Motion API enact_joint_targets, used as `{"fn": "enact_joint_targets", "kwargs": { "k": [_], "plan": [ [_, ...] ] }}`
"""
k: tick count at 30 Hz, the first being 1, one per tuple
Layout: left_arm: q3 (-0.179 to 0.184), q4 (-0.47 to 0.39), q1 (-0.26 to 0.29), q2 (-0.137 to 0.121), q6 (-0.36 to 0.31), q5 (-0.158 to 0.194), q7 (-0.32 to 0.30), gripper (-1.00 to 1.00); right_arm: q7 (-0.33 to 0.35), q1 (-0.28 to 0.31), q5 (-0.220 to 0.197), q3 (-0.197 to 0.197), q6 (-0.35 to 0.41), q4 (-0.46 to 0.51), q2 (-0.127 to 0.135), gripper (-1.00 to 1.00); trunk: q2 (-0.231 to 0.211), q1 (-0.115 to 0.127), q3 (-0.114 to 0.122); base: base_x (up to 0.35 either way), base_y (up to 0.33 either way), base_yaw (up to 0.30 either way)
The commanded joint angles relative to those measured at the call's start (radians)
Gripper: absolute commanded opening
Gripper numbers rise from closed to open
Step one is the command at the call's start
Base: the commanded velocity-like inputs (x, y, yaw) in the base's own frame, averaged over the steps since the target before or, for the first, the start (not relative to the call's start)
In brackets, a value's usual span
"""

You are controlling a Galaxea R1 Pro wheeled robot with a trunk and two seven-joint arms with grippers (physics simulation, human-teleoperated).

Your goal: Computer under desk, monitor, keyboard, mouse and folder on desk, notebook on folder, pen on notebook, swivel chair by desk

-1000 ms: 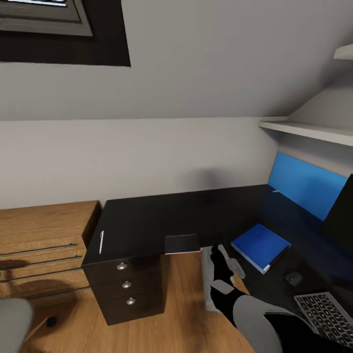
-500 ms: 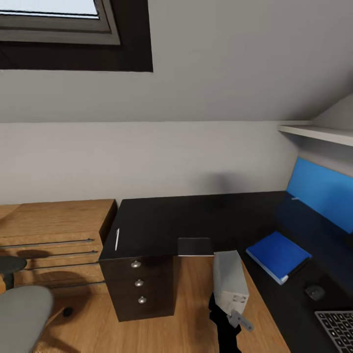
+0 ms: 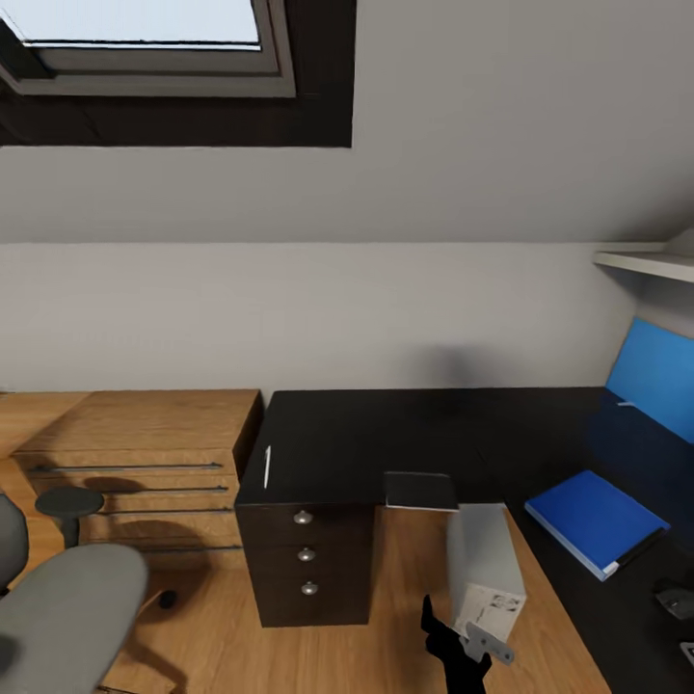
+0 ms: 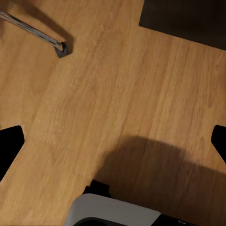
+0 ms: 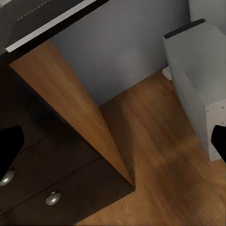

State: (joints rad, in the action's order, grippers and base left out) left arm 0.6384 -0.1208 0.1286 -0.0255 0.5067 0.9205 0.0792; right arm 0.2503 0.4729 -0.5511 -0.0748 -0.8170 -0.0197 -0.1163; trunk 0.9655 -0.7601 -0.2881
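Trouble is most likely to come from the desk [image 3: 453, 434] itself, the largest thing in view. One desk is counted, black-topped, with one drawer unit [image 3: 306, 564] of three round knobs below its near end. The right tool [image 5: 113, 141] is seen in the right wrist view between that unit and the grey-white computer [image 3: 485, 569], which stands on the wooden floor [image 4: 113, 94] in the knee gap. Its fingertips sit wide apart at the frame edges with nothing between them, so it is judged open. The left tool [image 4: 113, 141] hangs over bare floor, also spread and empty. If an arm is raised carelessly from here, the desk edge or the computer could be struck and the case tipped or pushed out.

One swivel chair [image 3: 58, 617] is counted, near the light wood chest [image 3: 145, 463] and well apart from the knee gap; it is not yet beside the desk, and a caster could be caught by the base while turning.

One folder [image 3: 593, 520] lies flat on the desk's right wing. One notebook [image 3: 420, 490] lies at the front edge with its near side apparently overhanging, so a nudge could send it to the floor. One mouse [image 3: 678, 600] is cut off by the frame edge. One pen [image 3: 267, 466] lies near the left edge; it could be rolled off by a poor pinch.
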Motion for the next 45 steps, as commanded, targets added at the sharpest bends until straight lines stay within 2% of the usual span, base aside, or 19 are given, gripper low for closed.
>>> {"fn": "enact_joint_targets", "kwargs": {
  "k": [1, 9, 10, 14, 15, 17, 20, 25, 26, 28, 33, 37, 39, 45],
  "plan": [
    [0.008, -0.002, 0.000, -0.001, 0.001, 0.001, 0.008, 1.00, 0.009, 0.001, -0.002, -0.006, -0.003, -0.002, 0.002, 1.00, 0.001, 0.000, -0.001, 0.000, 0.269, 0.120],
    [0.007, -0.002, 0.000, -0.001, 0.003, 0.001, 0.009, 1.00, 0.009, -0.001, 0.001, -0.006, 0.015, -0.003, 0.004, 1.00, 0.001, 0.000, -0.002, 0.000, 0.039, 0.054],
    [0.006, -0.002, 0.000, -0.001, 0.002, 0.002, 0.009, 1.00, 0.009, -0.007, 0.049, 0.005, 0.017, -0.002, 0.007, 1.00, 0.001, 0.000, -0.002, 0.000, 0.002, 0.003],
    [0.006, -0.002, 0.000, -0.001, 0.002, 0.002, 0.010, 1.00, -0.004, -0.008, 0.132, 0.045, 0.020, -0.002, 0.008, 1.00, 0.001, 0.000, -0.002, 0.000, 0.001, 0.002],
    [0.006, -0.002, 0.000, -0.001, 0.002, 0.003, 0.010, 1.00, -0.032, -0.008, 0.180, 0.074, 0.026, -0.002, 0.008, 1.00, 0.001, 0.000, -0.002, 0.000, 0.000, 0.000],
    [0.006, -0.002, 0.000, -0.001, 0.001, 0.003, 0.010, 1.00, -0.079, -0.008, 0.229, 0.108, 0.042, -0.002, 0.007, 1.00, 0.001, 0.000, -0.002, 0.000, 0.000, 0.000],
    [0.006, -0.002, 0.000, -0.001, 0.002, 0.003, 0.010, 1.00, -0.179, -0.008, 0.302, 0.169, 0.089, -0.001, 0.005, 1.00, 0.001, 0.000, -0.002, 0.000, 0.000, 0.000],
    [0.006, -0.002, 0.000, -0.001, 0.002, 0.002, 0.010, 1.00, -0.368, -0.008, 0.433, 0.284, 0.209, 0.004, -0.003, 1.00, 0.001, 0.000, -0.002, 0.000, 0.000, 0.000],
    [0.006, -0.002, 0.000, -0.001, 0.002, 0.002, 0.010, 1.00, -0.431, -0.008, 0.478, 0.318, 0.261, 0.014, -0.006, 1.00, 0.001, 0.000, -0.002, 0.000, 0.000, 0.000],
    [0.006, -0.002, 0.000, -0.001, 0.002, 0.002, 0.010, 1.00, -0.494, -0.008, 0.521, 0.347, 0.336, 0.041, -0.008, 1.00, 0.001, 0.000, -0.002, 0.000, 0.000, 0.000],
    [0.007, -0.002, 0.000, -0.001, 0.003, 0.002, 0.009, 1.00, -0.537, -0.008, 0.559, 0.371, 0.420, 0.097, -0.005, 1.00, 0.001, 0.000, -0.002, 0.000, 0.000, 0.000],
    [0.007, -0.002, 0.000, -0.001, 0.003, 0.001, 0.009, 1.00, -0.546, -0.008, 0.567, 0.377, 0.421, 0.110, -0.004, 1.00, 0.001, 0.000, -0.002, 0.000, 0.000, 0.000],
    [0.013, -0.001, 0.000, 0.011, 0.000, -0.004, 0.012, 1.00, -0.543, -0.020, 0.567, 0.377, 0.409, 0.110, 0.005, 1.00, 0.001, 0.000, -0.002, 0.000, 0.000, 0.000],
    [0.011, 0.000, 0.000, 0.024, 0.000, -0.003, 0.015, 1.00, -0.540, -0.054, 0.566, 0.377, 0.417, 0.094, -0.004, 1.00, -0.006, 0.004, 0.002, 0.000, 0.000, 0.000]
  ]
}}
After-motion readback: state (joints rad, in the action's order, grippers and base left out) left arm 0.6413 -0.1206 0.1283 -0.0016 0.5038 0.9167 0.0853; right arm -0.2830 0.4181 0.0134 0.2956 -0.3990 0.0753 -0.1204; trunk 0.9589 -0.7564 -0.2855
